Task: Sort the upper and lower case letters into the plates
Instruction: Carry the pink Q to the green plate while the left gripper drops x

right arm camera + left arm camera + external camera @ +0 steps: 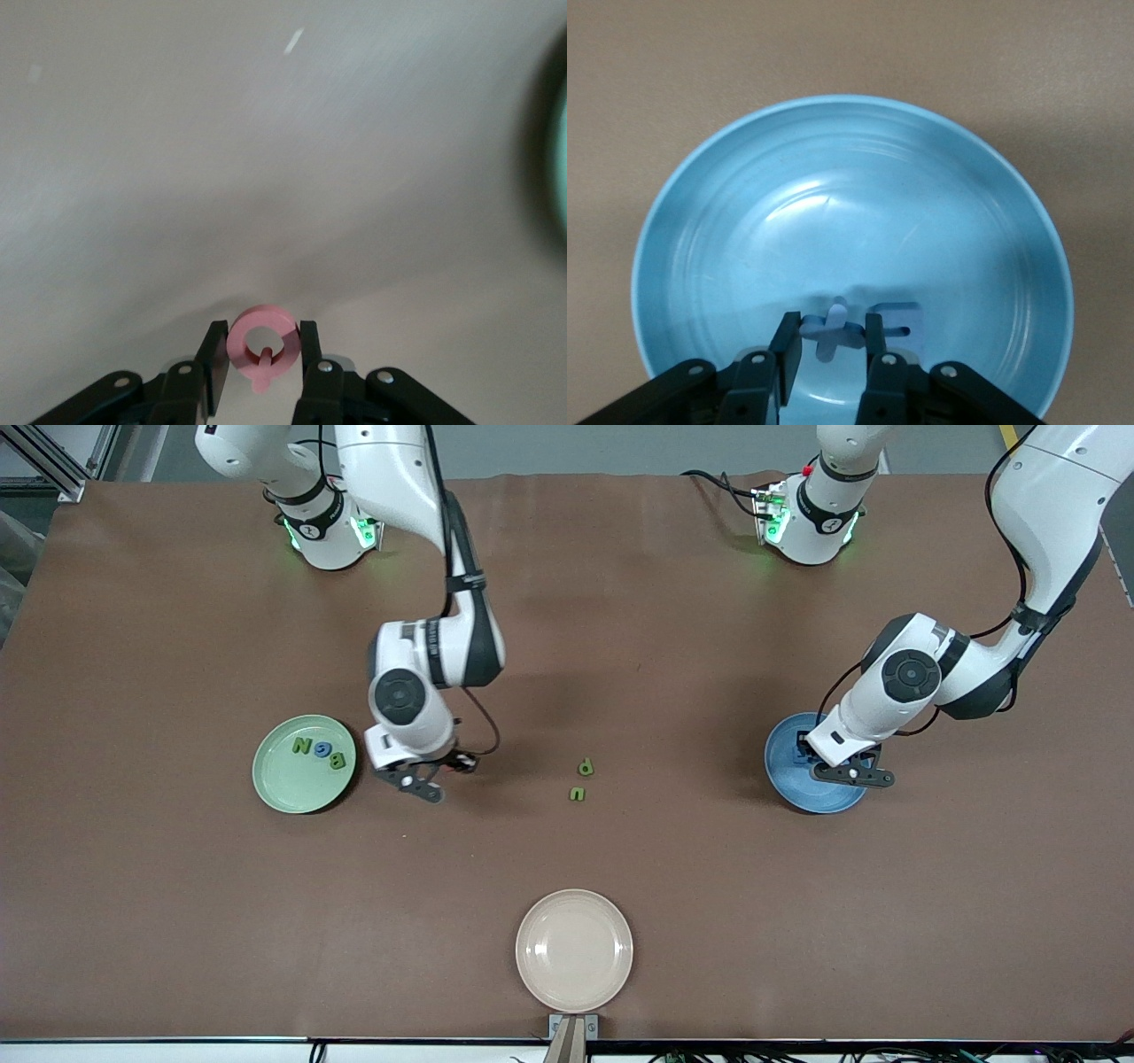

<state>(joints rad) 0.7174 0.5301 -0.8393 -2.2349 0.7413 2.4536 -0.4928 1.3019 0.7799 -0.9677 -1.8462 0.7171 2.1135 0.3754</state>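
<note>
Nearest the front camera sits the cream plate [574,950], a wrong-target risk. Farther, green u [578,794] and p [586,765] wait on the table. The right gripper [263,354] pinches the pink Q [260,341] beside the green plate [304,764]; a thin grip could twist. Over the blue plate [850,257], the left gripper [833,341] pinches the blue x [833,329], which might stick on release.
</note>
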